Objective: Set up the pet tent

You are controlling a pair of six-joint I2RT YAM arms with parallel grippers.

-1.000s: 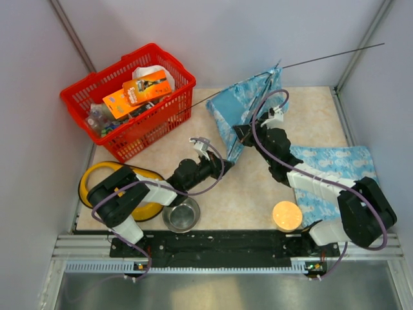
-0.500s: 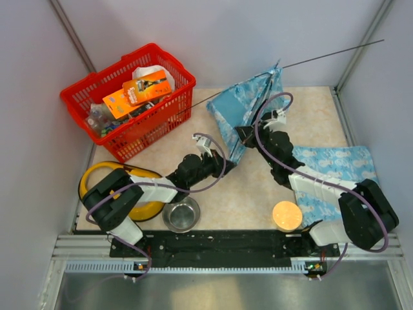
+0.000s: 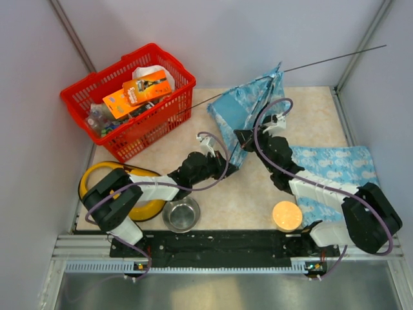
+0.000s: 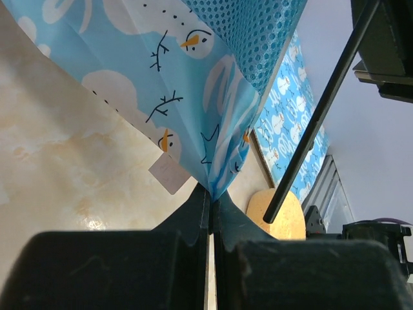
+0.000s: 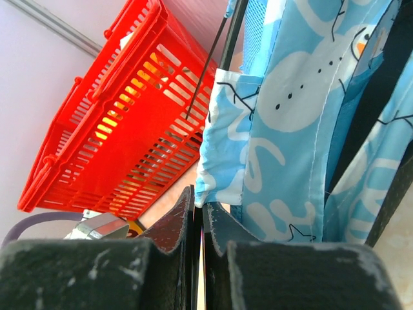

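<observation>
The pet tent (image 3: 245,110), light-blue printed fabric with a mesh panel, stands half raised at the back middle. A thin dark pole (image 3: 335,57) sticks out of its top toward the back right. My left gripper (image 3: 226,165) is shut on the tent's lower front corner; in the left wrist view the fabric (image 4: 193,97) runs pinched into the closed jaws of the left gripper (image 4: 211,194). My right gripper (image 3: 241,137) is at the tent's front face, shut on a dark pole, which shows between the jaws of the right gripper (image 5: 201,210) in the right wrist view, beside the tent fabric (image 5: 290,129).
A red basket (image 3: 129,97) full of items stands at the back left, also in the right wrist view (image 5: 110,123). A flat blue printed mat (image 3: 339,169) lies at the right. An orange disc (image 3: 286,215), a steel bowl (image 3: 181,214) and a yellow object (image 3: 95,175) sit near the front.
My left gripper has moved right and forward along the tent's lower corner. The tent's top and pole have stayed at about the same height. The right gripper has shifted a little.
</observation>
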